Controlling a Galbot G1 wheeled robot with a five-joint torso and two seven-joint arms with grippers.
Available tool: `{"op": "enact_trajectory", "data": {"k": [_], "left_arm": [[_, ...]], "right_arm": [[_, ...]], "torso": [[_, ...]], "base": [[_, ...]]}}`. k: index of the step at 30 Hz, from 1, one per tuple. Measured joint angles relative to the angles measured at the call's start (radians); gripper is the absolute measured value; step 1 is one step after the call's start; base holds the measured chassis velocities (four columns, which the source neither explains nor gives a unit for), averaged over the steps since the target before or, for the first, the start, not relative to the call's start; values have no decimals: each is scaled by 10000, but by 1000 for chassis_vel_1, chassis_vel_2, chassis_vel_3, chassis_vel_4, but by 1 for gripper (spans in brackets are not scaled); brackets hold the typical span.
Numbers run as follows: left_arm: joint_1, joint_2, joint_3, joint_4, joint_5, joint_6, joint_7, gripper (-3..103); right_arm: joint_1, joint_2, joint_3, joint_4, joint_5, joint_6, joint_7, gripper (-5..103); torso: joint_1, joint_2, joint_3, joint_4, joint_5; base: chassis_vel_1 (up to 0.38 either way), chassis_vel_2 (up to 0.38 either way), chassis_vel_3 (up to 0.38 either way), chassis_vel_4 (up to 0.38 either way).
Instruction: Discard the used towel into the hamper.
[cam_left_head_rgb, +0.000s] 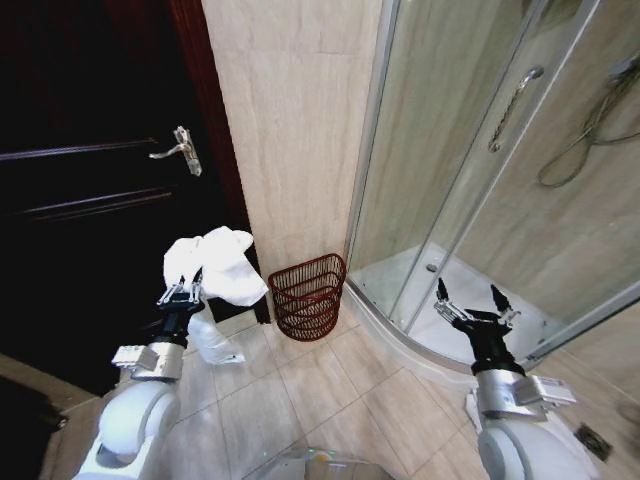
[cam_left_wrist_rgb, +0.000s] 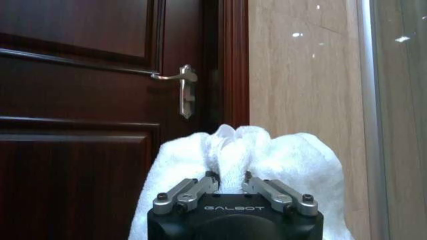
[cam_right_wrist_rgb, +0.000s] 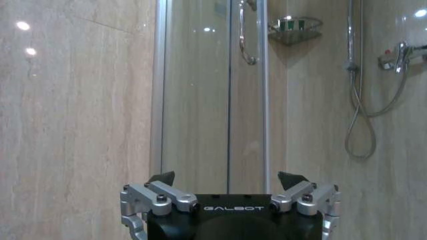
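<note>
The floor (cam_left_head_rgb: 330, 385) is laid with large pale beige tiles set on a diagonal. The hamper (cam_left_head_rgb: 308, 297), a dark reddish-brown open-weave basket, stands upright on it at the floor's far edge, against the foot of the beige wall, between the dark door and the curved shower base (cam_left_head_rgb: 400, 325).

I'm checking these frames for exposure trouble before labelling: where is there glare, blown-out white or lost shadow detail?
Head view: the white terry towel held by the left gripper is nearly blown out, while the dark wooden door sinks into black. Left wrist view: small bright reflections dot the beige tiled wall. Right wrist view: lamp spots glare on the tiles, and the glass shower panel carries reflections.
</note>
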Motion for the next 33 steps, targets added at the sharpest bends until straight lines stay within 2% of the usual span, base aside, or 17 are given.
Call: {"op": "enact_trajectory", "data": {"k": [10, 33], "left_arm": [[-4, -76, -38, -170, 94, 171, -28, 13], [12, -67, 54, 68, 137, 111, -9, 13]], "right_arm": [[154, -133, 65, -74, 244, -15, 289, 100], [100, -73, -16, -147, 140, 25, 414, 100]], "torso": [[-181, -458, -275, 0, 0], [-525, -1345, -818, 0, 0]], "base": [[0, 0, 0, 0], [0, 0, 0, 0]]}}
